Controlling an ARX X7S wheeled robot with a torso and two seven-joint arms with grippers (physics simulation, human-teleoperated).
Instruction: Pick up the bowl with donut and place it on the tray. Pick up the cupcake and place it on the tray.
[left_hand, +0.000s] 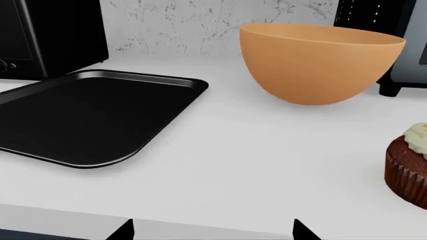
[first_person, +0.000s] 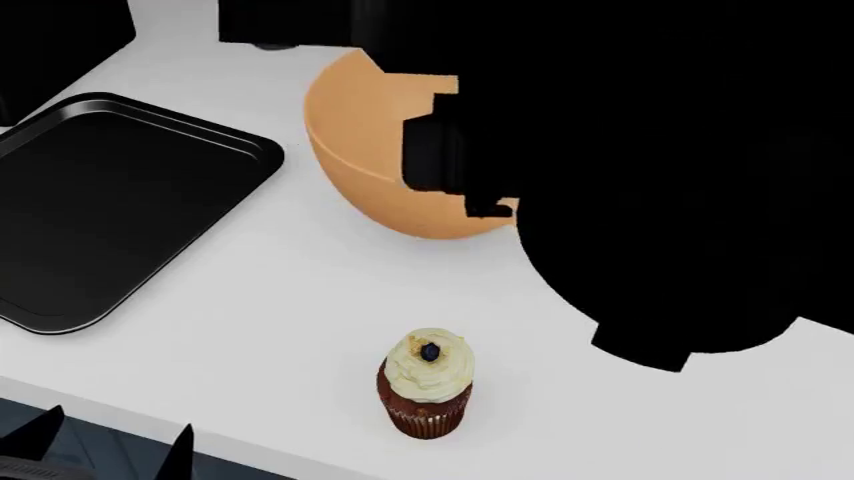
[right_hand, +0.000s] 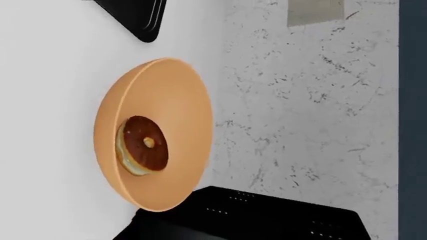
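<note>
The peach-orange bowl (first_person: 360, 150) stands upright on the white counter, partly hidden in the head view by my right arm (first_person: 641, 200). It also shows in the left wrist view (left_hand: 320, 65) and the right wrist view (right_hand: 167, 90). The chocolate-glazed donut (right_hand: 143, 145) lies inside it. The black tray (first_person: 107, 200) lies empty to the left of the bowl and shows in the left wrist view (left_hand: 87, 120). The cupcake (first_person: 427, 385) stands near the counter's front edge and shows in the left wrist view (left_hand: 408, 167). My left gripper (left_hand: 213, 232) is open and empty at the front edge (first_person: 118, 430). My right gripper's jaws do not show.
A black oven (left_hand: 47, 35) stands behind the tray against the speckled wall (left_hand: 200, 25). Another dark appliance (left_hand: 400, 40) stands right behind the bowl and shows in the right wrist view (right_hand: 253, 220). The counter's front edge (first_person: 267, 460) runs just ahead of my left gripper.
</note>
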